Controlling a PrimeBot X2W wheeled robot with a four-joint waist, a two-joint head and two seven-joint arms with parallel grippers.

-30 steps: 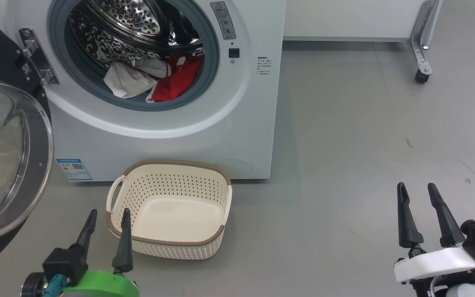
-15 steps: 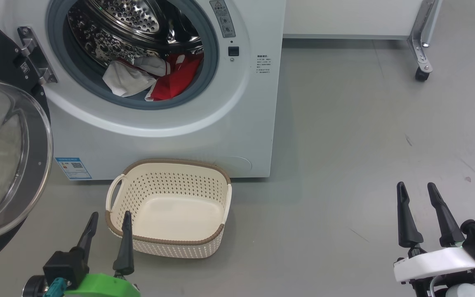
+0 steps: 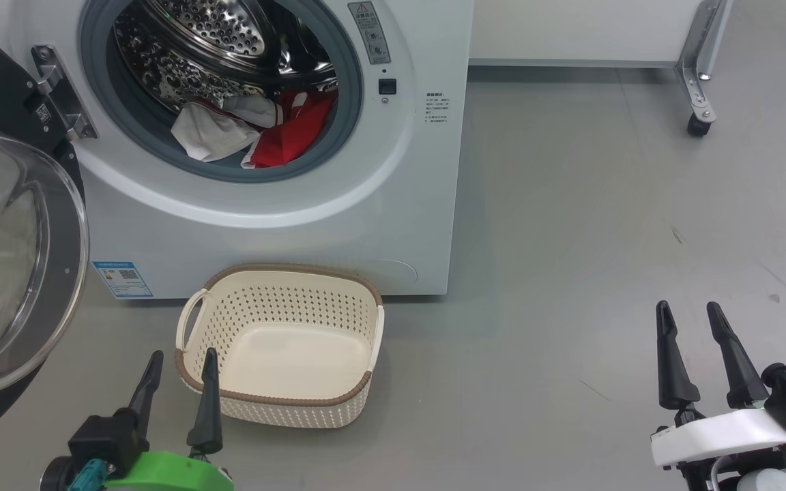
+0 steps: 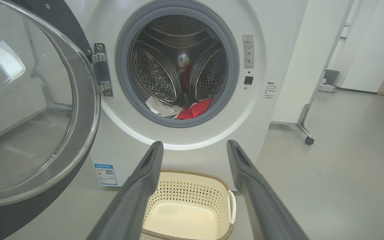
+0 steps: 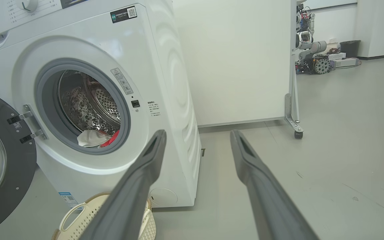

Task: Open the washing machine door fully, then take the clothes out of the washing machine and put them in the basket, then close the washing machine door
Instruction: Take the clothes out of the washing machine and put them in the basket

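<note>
Left arm, right arm low, jaws apart

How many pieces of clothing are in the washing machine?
2: a pale grey-white piece at the front left of the drum, a red one to its right. More may be hidden underneath.

Washing machine was white-bodied, with a grey rubber ring and a shiny steel drum dotted with perforations. A blue label sticker sat at its lower left front. Washing machine door had a glossy black rim and a clear glass centre. Clothes inside the washing machine were red with white trim, plus one pale grey-white piece. Basket before the washing machine was cream, its sides patterned with rows of small holes, its rim brown and woven-look. Floor was plain grey. Left claw had dark fingers and a green wrist housing; right claw had dark fingers and a white one.
</note>
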